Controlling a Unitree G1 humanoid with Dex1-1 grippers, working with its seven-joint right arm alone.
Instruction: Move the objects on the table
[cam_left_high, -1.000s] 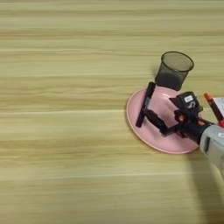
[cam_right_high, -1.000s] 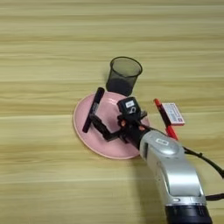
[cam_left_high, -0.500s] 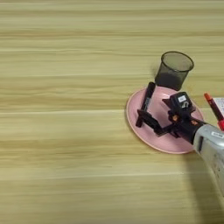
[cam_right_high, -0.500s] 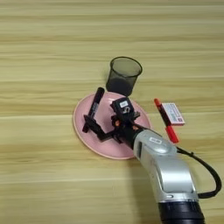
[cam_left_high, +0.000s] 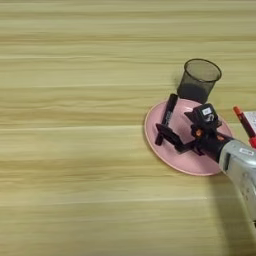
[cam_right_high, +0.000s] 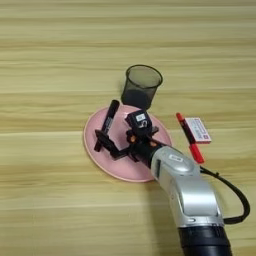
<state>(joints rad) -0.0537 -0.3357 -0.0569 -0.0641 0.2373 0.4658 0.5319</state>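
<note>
On the light wooden table (cam_left_high: 75, 150), in the left eye view, the pink plate (cam_left_high: 172, 160) lies right of centre with the black marker (cam_left_high: 166, 118) across its left rim, the black mesh cup (cam_left_high: 198, 80) upright just behind, and the right gripper (cam_left_high: 172, 137) low over the plate by the marker's lower end; I cannot tell how its fingers stand. In the right eye view, the silver forearm (cam_right_high: 192, 195) reaches in from the bottom edge, and the red pen (cam_right_high: 189, 137) lies just beside the small white box (cam_right_high: 200, 130), right of the plate.

Marker (cam_right_high: 107, 124) lies on plate (cam_right_high: 100, 162) (cup (cam_right_high: 141, 86) behind), pen (cam_right_high: 189, 137) right.
</note>
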